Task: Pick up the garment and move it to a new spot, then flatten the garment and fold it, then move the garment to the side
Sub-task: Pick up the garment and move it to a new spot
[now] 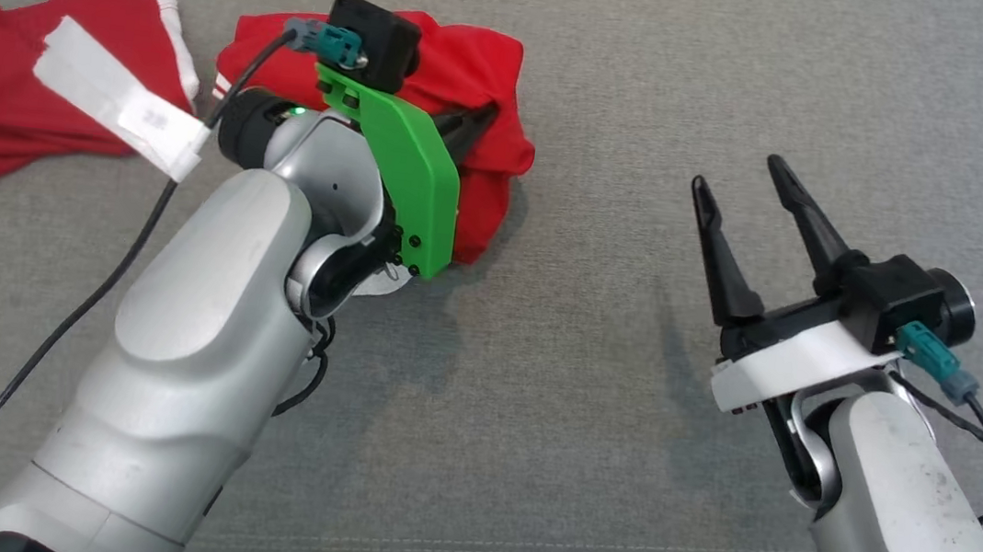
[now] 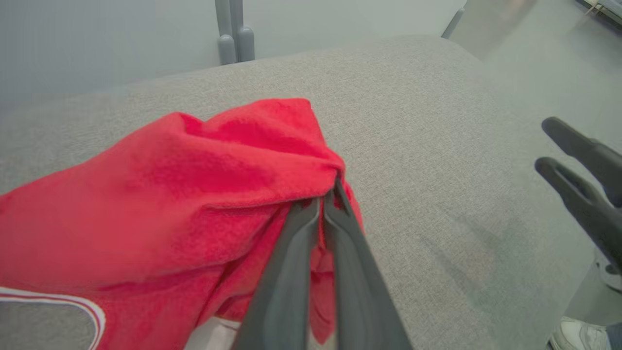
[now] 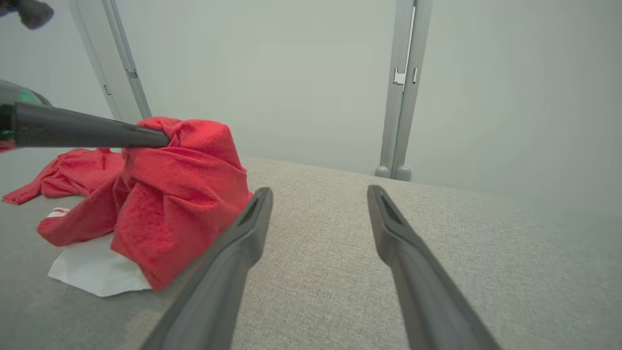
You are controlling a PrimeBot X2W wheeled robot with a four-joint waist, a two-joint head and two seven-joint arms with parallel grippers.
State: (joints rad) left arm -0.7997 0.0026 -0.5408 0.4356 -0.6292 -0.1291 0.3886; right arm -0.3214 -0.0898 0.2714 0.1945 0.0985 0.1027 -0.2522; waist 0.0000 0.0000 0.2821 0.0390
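The garment is red with white trim and lies crumpled on the grey cushioned surface, spreading toward the far left. My left gripper is shut on a bunched fold at its right end, and that fold stands pulled up into a peak. The left wrist view shows both fingers pressed together with red cloth pinched at their tips. From the right wrist view, the left gripper bites the top of the raised garment. My right gripper is open and holds nothing, off to the right of the garment.
A white tag on the left arm's cable hangs over the garment's left part, and white cloth shows under the raised fold. Grey posts stand behind the surface's far edge. A shoe is on the floor beyond the right side. The left arm's cable trails at the left.
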